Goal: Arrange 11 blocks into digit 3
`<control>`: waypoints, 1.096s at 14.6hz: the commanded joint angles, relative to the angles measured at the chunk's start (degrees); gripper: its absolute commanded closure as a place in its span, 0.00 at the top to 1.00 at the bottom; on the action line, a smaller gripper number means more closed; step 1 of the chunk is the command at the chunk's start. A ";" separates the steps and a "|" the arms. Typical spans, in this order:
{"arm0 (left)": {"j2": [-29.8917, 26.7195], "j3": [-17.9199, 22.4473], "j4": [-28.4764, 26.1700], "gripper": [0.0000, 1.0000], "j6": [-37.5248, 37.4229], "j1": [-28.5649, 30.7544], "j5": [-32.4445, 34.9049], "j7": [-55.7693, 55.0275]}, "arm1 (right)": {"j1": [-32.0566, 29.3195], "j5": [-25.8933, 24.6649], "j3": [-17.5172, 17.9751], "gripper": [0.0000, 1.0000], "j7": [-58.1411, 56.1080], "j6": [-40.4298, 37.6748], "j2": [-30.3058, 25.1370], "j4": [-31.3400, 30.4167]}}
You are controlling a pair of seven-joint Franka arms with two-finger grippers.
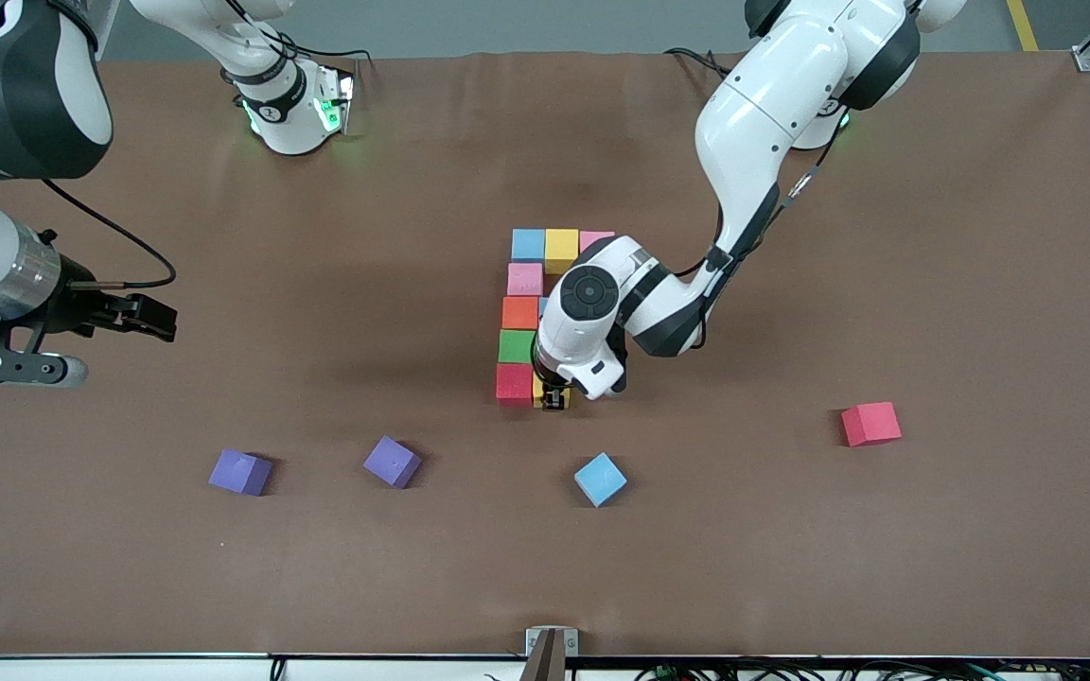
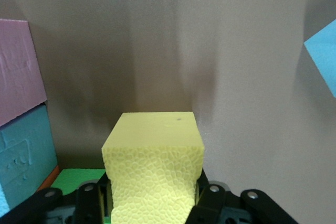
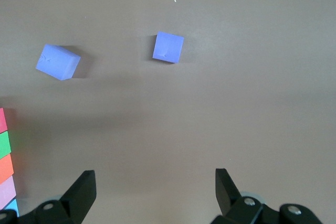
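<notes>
Coloured blocks form a figure mid-table: a blue (image 1: 528,244), yellow (image 1: 561,249) and pink (image 1: 595,238) bar, then a column of pink (image 1: 525,279), orange (image 1: 520,312), green (image 1: 516,346) and red (image 1: 514,383). My left gripper (image 1: 554,399) is shut on a yellow block (image 2: 152,150), low beside the red block at the column's near end. The left wrist view also shows the pink (image 2: 18,77), blue (image 2: 23,156) and green (image 2: 79,176) blocks. My right gripper (image 1: 162,323) waits open and empty over the right arm's end of the table.
A loose blue block (image 1: 600,479) lies nearer the front camera than the figure. A pinkish-red block (image 1: 870,423) sits toward the left arm's end. Two purple cubes (image 1: 240,471) (image 1: 392,462) lie toward the right arm's end, also seen in the right wrist view (image 3: 58,61) (image 3: 168,47).
</notes>
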 commanded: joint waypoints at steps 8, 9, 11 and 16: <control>-0.47 0.38 1.70 1.00 -1.62 -0.42 1.03 1.90 | -0.25 2.22 0.68 1.00 1.37 -4.56 -0.63 -0.08; -1.43 0.38 1.61 1.00 -2.06 -0.33 1.29 1.90 | -0.25 2.22 0.77 1.00 1.37 -4.75 -0.98 -0.08; -3.72 0.20 1.35 1.00 -3.89 0.11 1.47 1.90 | -0.17 2.22 0.86 1.00 1.28 -5.19 -2.04 -0.52; -13.28 0.20 0.21 1.00 -13.73 1.77 1.30 11.01 | -0.25 2.22 0.33 1.00 0.23 -5.62 -3.53 -1.14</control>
